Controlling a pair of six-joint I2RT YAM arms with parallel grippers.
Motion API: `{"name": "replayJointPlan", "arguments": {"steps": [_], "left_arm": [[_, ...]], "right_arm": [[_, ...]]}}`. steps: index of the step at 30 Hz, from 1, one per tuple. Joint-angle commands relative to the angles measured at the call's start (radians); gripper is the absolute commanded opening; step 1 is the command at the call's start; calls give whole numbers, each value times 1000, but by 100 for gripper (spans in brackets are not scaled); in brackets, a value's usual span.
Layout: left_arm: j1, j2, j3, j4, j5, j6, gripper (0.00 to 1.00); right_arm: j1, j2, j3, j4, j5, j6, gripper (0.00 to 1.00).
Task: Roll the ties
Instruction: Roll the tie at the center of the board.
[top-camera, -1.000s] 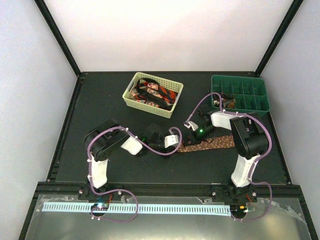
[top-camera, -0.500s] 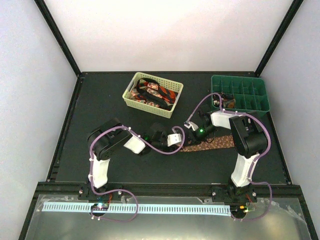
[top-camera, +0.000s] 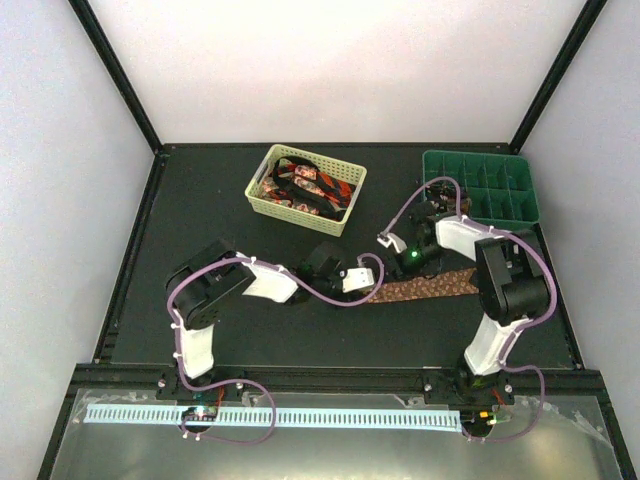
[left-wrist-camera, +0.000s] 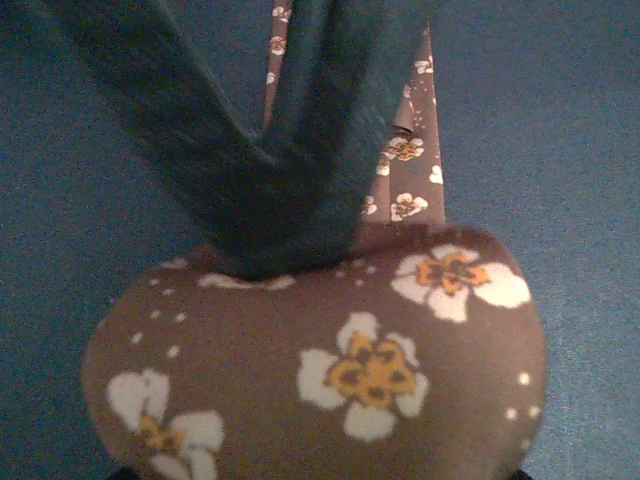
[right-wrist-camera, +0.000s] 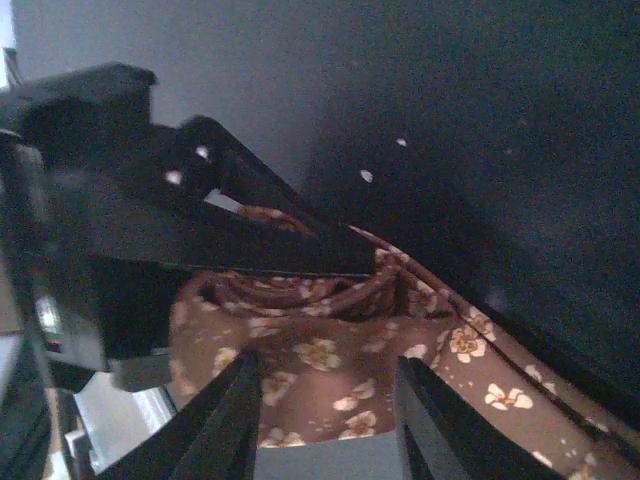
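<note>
The left claw has just pinched the rolled end of the brown tie, whose tail lies flat along the desk. Just beyond, the right claw has let go and stands parted and empty. The roll has probably been handed over. More ties wait in the basket.

A black table stands inside 3 plain white walls with black corner posts, evenly lit.
</note>
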Motion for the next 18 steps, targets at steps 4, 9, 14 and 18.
{"name": "replayJointPlan", "arguments": {"steps": [4,9,14,18], "left_arm": [[-8,20,-2,-258,-90,43,28],[-9,30,11,-264,-86,42,29],[-9,38,12,-258,-82,41,29],[-9,39,10,-256,-78,40,30]], "right_arm": [[-4,-80,10,-23,-172,28,58],[33,-54,5,3,-117,53,53],[47,-13,-7,14,-59,46,42],[47,0,-8,26,-28,38,21]]}}
